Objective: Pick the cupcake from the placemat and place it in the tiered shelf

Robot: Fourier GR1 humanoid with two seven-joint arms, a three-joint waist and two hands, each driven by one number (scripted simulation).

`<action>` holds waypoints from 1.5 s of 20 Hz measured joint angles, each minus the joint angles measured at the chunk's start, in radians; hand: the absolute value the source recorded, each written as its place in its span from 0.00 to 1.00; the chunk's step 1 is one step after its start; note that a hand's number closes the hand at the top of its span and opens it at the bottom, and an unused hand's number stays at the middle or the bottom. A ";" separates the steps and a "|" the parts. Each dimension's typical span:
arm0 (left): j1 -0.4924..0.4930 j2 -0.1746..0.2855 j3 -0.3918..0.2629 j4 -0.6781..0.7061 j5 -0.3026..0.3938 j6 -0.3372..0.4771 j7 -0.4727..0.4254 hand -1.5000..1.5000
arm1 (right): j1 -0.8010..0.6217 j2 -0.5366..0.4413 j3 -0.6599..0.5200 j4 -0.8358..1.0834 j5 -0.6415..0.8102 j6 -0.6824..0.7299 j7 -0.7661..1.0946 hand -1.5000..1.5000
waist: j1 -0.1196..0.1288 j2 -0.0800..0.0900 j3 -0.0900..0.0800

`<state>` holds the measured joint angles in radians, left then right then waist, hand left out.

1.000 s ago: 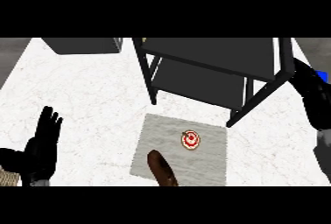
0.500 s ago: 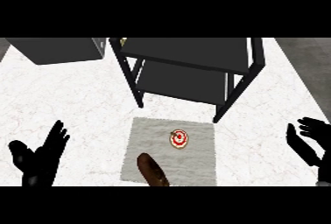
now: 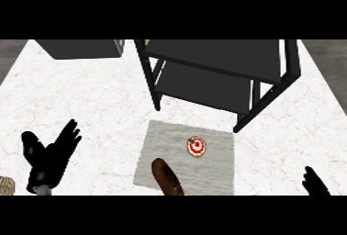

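A white marbled counter fills the view from above. A black tiered shelf stands at the upper middle and right, and a dark grey box sits at the upper left. Just in front of the shelf lies a grey placemat. The robot's left hand shows at the lower left, off the mat, open with its fingers straight and spread upward, holding nothing. A long brown item, possibly a loaf, lies on the mat's near edge. Only part of the right hand shows at the lower right; whether it is open or closed cannot be told. The cupcake, white with red topping, sits on the placemat, apart from both hands.
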<state>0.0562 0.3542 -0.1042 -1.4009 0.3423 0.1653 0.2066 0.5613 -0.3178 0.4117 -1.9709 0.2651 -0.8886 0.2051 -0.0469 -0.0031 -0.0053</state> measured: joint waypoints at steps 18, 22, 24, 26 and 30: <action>-0.118 -0.024 -0.032 0.035 -0.031 -0.019 0.055 0.50 | -0.125 0.221 0.118 -0.215 0.748 0.402 0.843 0.00 | 0.079 0.018 -0.002; -0.114 -0.018 -0.024 0.041 -0.030 -0.028 0.053 0.50 | -0.264 0.279 0.094 -0.142 0.820 0.498 0.939 0.00 | 0.084 0.016 0.000; -0.118 -0.030 -0.027 0.050 -0.036 -0.021 0.047 0.50 | -0.326 0.292 0.107 -0.101 0.836 0.530 0.980 0.00 | 0.081 0.015 0.000; -0.121 -0.032 -0.024 0.057 -0.035 -0.026 0.045 0.50 | -0.383 0.300 0.104 -0.059 0.836 0.563 1.012 0.00 | 0.079 0.014 0.001; -0.120 -0.027 -0.019 0.050 -0.033 -0.028 0.058 0.50 | -0.474 0.307 0.099 0.023 0.813 0.608 1.039 0.00 | 0.077 0.011 0.002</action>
<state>-0.0640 0.3269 -0.1231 -1.3509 0.3088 0.1373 0.2645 0.0871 -0.0104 0.5104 -1.9475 1.0778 -0.2808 1.2440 0.0300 0.0080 -0.0036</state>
